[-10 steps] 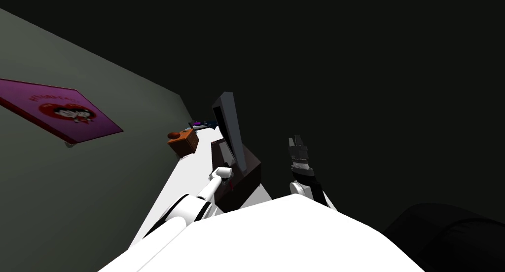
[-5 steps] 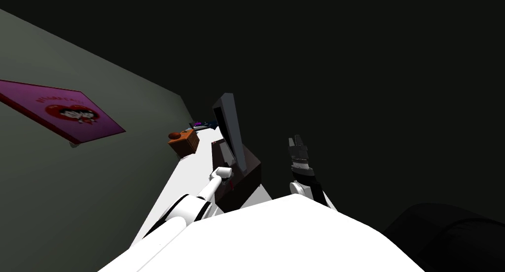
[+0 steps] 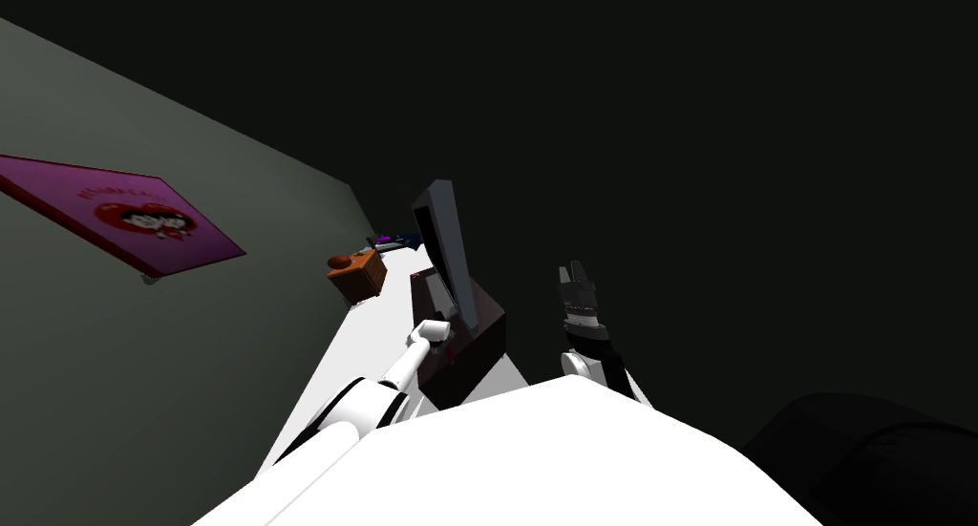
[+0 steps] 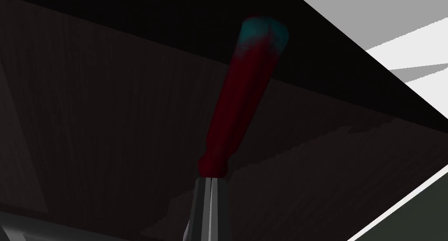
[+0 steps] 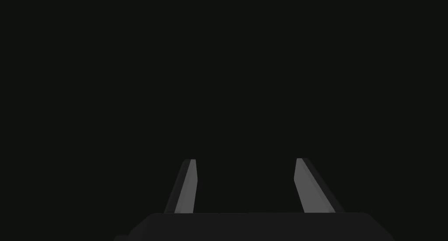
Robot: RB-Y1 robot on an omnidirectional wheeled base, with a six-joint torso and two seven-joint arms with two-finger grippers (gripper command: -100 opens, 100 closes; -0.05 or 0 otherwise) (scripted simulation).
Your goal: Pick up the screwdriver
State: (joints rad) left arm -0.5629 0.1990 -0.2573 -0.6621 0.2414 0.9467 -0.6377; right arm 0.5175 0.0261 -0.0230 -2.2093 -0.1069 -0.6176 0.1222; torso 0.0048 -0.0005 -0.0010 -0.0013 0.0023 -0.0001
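Dim light covers a white table [image 3: 368, 344] running along a grey-green wall [image 3: 143, 377], where a magenta picture [image 3: 124, 215] hangs, its lettering too small to read. At the table's near end, by the edge away from the wall, a dark brown box [image 3: 480, 344] stands with its grey lid [image 3: 447, 243] raised upright. The left arm reaches into this box. The left gripper [image 4: 211, 180] has its two fingers pressed together with barely a seam between them, and the screwdriver [image 4: 243, 98] rises straight from their tips, its dark red handle ending in a teal cap. Its shaft is hidden between the fingers. The handle shows against the box's wood-grained inner wall; whether it touches that wall cannot be told. Farther along the table, nearer the wall-side edge, sits an orange-brown box [image 3: 361, 274] with a small reddish thing [image 3: 336, 262] on top, too small to name. Dark and purple things [image 3: 393, 240] at the table's far end are likewise unclear. The right gripper [image 3: 576, 274] is raised off the table's outer edge, fingers spread wide and holding nothing, against a dark backdrop.
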